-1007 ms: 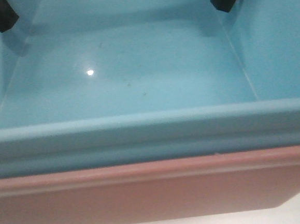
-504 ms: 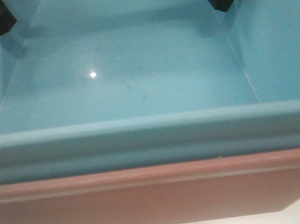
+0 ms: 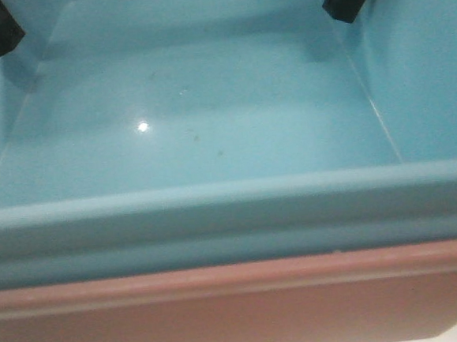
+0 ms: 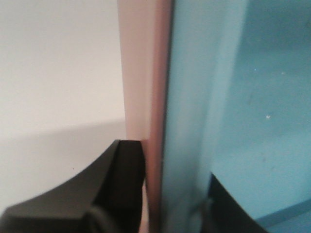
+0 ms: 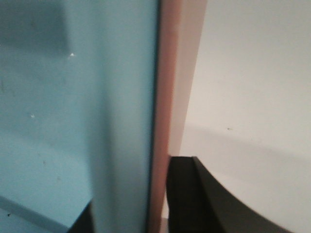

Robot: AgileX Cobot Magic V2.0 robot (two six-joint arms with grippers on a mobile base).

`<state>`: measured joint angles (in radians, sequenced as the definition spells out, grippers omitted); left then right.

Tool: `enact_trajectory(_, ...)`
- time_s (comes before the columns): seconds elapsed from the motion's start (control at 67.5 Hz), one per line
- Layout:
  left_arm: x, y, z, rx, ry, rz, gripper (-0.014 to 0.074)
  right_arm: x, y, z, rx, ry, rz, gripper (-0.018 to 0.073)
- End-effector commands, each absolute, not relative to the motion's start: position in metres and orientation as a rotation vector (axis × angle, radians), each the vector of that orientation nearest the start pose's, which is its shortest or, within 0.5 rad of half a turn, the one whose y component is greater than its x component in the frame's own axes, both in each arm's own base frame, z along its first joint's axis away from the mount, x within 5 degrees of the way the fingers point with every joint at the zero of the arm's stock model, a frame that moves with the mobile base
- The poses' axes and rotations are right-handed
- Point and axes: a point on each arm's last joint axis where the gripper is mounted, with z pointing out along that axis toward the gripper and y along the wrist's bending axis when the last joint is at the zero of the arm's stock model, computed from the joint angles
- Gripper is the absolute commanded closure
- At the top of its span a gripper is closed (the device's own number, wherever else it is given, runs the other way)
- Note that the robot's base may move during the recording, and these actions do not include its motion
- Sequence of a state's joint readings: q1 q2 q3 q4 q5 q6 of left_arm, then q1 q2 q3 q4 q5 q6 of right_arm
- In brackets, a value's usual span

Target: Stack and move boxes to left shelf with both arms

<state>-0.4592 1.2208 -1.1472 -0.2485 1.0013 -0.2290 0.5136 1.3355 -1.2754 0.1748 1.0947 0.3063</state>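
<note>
blue box [image 3: 210, 141] sat nested in pink box [image 3: 224, 314]. left gripper [image 4: 170, 179] and right gripper [image 5: 133, 194] each clamped the doubled walls. carrying would need level, matched motion.

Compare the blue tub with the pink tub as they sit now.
Colour: the blue tub is sky blue, the pink tub salmon.
Position: the blue tub is nested inside the pink tub, its rim above the pink rim.
Visibility: the blue tub shows its open interior; the pink tub shows only outer wall and rim.
Shared: rolled rims, and their doubled side walls are clamped by the left gripper and right gripper.
</note>
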Motion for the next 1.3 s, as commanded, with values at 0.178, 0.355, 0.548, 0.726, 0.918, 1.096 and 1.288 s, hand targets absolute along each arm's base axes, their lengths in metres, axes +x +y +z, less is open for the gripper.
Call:
enact_trajectory(0.178, 0.2006, -0.1182, 0.3759, 0.24, 2.485, -0.577, 0.0598, 0.2205, 0.1295, 0.3746, -0.267, 2.61, 0.412, 0.0501)
enact_trajectory(0.355, 0.2006, -0.1182, 0.3759, 0.24, 2.485, -0.577, 0.0598, 0.2205, 0.1295, 0.3746, -0.267, 2.61, 0.412, 0.0501)
enact_trajectory(0.548, 0.2006, -0.1182, 0.3759, 0.24, 2.485, -0.577, 0.0598, 0.2205, 0.1295, 0.3746, -0.267, 2.61, 0.412, 0.0501)
enact_trajectory(0.726, 0.2006, -0.1182, 0.3759, 0.24, 2.485, -0.577, 0.0598, 0.2205, 0.1295, 0.3746, -0.267, 2.61, 0.412, 0.0501)
enact_trajectory(0.918, 0.2006, -0.1182, 0.3759, 0.24, 2.485, -0.577, 0.0598, 0.2205, 0.1295, 0.3746, -0.267, 2.61, 0.412, 0.0501)
enact_trajectory(1.096, 0.2006, -0.1182, 0.3759, 0.24, 2.485, -0.577, 0.0598, 0.2205, 0.1295, 0.3746, -0.267, 2.61, 0.412, 0.0501)
enact_trajectory(1.288, 0.2006, -0.1182, 0.3759, 0.24, 2.485, -0.577, 0.0598, 0.2205, 0.1295, 0.3746, -0.267, 2.61, 0.412, 0.0501)
